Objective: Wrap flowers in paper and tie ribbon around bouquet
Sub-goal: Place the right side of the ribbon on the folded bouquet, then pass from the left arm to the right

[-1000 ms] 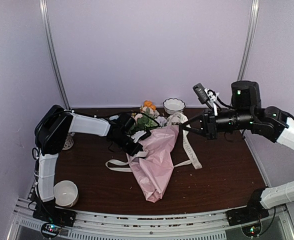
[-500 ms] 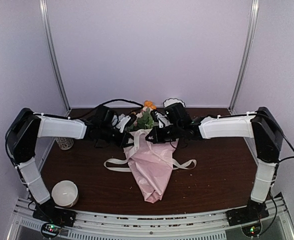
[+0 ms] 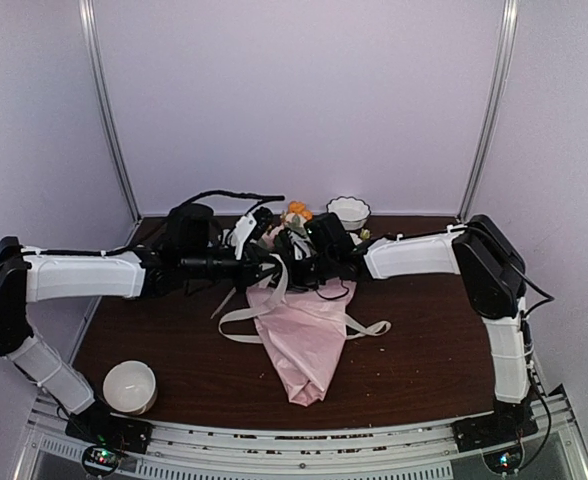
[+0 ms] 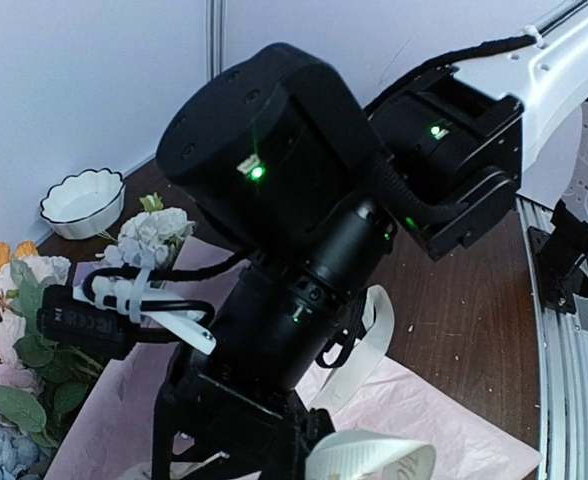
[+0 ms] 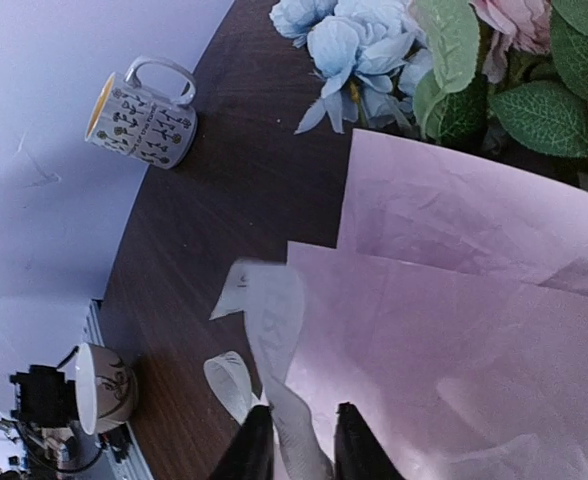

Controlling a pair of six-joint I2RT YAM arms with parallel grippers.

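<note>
The bouquet point(image 3: 304, 335) lies at the middle of the overhead frame on the dark wooden table point(image 3: 434, 340). Its long axis runs up and down the picture. The pointed tip of the pink-lilac paper point(image 5: 454, 330) aims at the lower edge, and the flowers point(image 5: 364, 40) fan out toward the top. My two wrists meet over the upper half and cover most of the blooms there.

The ribbon point(image 5: 269, 320) crosses the cone side to side in the overhead view, one tail trailing left and one right on the wood.

My right gripper point(image 5: 296, 450) sits at the bottom of its own view. Its fingers stand narrowly apart, and the ribbon rises between them over the paper's edge. They are cut off by the frame.

My left gripper point(image 3: 262, 268) is closed tight. Its fingers show at the bottom edge of its own camera, but I cannot tell whether it pinches anything. My right arm's black wrist point(image 4: 304, 230) fills that view, with a ribbon loop cut off at the bottom edge.

A patterned mug point(image 5: 142, 110) lies at the upper left of the right wrist view. A scalloped bowl point(image 3: 348, 211) stands behind the blooms.
</note>
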